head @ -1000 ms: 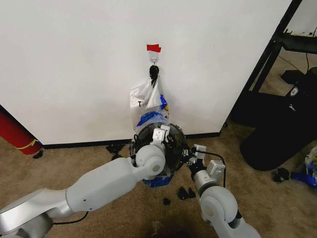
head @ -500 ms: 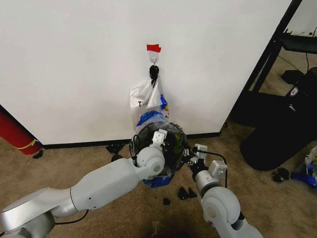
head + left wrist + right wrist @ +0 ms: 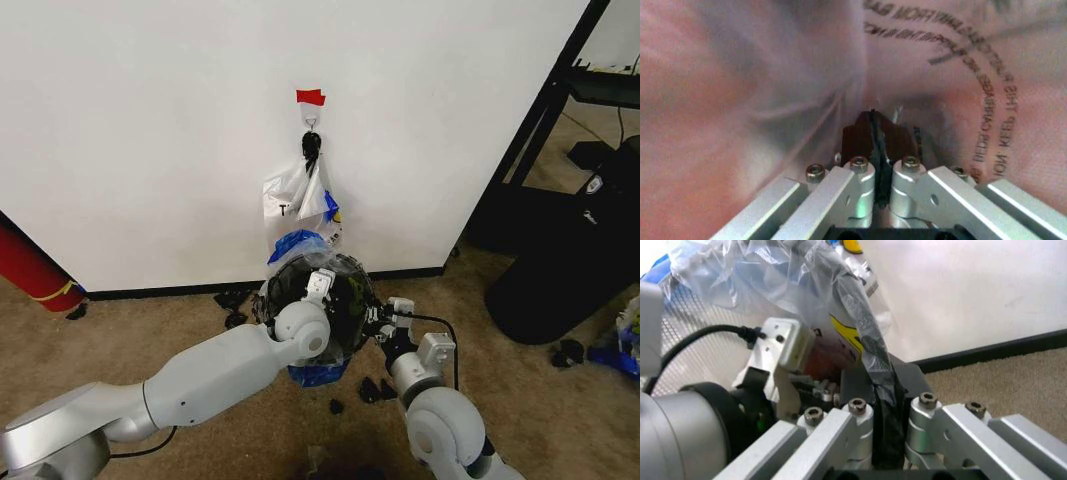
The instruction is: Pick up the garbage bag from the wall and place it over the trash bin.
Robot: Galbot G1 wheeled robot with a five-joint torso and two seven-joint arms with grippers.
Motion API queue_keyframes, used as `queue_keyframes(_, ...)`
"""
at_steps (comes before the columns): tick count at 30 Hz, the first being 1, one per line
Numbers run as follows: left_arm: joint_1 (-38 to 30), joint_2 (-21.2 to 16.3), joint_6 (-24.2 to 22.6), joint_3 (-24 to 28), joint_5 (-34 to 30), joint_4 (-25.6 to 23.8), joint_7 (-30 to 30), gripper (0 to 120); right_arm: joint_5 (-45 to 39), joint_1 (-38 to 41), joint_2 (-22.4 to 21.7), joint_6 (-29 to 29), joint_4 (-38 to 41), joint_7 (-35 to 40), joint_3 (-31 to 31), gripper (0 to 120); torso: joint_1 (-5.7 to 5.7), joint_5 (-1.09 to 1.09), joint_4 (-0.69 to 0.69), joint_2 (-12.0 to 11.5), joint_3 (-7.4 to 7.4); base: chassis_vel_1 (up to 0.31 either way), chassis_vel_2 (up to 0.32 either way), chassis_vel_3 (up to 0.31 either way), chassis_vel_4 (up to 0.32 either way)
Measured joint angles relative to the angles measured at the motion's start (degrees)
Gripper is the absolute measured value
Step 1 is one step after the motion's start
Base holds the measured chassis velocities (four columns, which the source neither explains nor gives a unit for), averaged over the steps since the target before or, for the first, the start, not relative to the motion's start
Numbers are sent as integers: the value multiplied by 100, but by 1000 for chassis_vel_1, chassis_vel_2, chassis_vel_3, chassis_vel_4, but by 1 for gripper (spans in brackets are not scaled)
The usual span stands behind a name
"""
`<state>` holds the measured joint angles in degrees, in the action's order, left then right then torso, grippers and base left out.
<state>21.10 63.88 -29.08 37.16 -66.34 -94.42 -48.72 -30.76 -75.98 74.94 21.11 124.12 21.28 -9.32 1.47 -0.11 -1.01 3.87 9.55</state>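
Thin plastic, pinched on the right side, being drawn over the wire bin

The garbage bag [image 3: 300,245] lies draped over the trash bin [image 3: 345,290], which stands on the carpet against the wall [image 3: 150,130]; another bag [image 3: 300,195] hangs from the hook [image 3: 311,122] under the red tape [image 3: 310,97]. The left tool [image 3: 318,282] sits at the bin's mouth, its jaws shut and empty, with printed plastic all around it. The right tool [image 3: 385,318] is at the bin's right side, jaws closed on a twisted strip of the bag [image 3: 870,355] beside the mesh. To do this step well, it seems best for the left tool to push downward evenly while the right one holds on, so the film stretches past the rim without tearing or tipping the light bin.
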Motion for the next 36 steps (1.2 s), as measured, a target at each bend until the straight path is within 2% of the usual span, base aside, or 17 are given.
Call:
queue_keyframes(7,18,-59,-19,-50,-106,-181,4,0,35,-5,9,-41,-66,-27,-27,1,0,-1,1,0,0,0,0,0,0)
queue_keyframes(11,-99,-402,-32,-5,-158,-668,23,0,168,31,128,-118,-207,-27,-29,1,0,1,1,0,0,0,0,0,0)
queue_keyframes(14,-163,-644,-132,2,-486,-1039,52,0,294,46,167,-173,-285,-66,-19,1,0,0,3,1,0,0,0,0,0)
queue_keyframes(18,-183,-744,-285,-6,-727,-1203,114,0,318,37,144,-192,-300,-85,-15,1,0,0,0,1,0,0,0,0,0)
queue_keyframes(23,-203,-760,-450,69,-943,-1205,185,0,333,19,131,-191,-278,-91,8,1,0,0,2,1,0,0,0,0,0)
queue_keyframes(30,-196,-593,-595,220,-1147,-1021,203,0,423,-90,222,-159,-122,-94,113,1,0,0,0,1,0,0,0,0,0)
queue_keyframes(36,-258,-471,-814,345,-1348,-898,226,0,476,-88,113,-159,-133,-124,146,1,0,0,1,1,0,0,0,0,0)
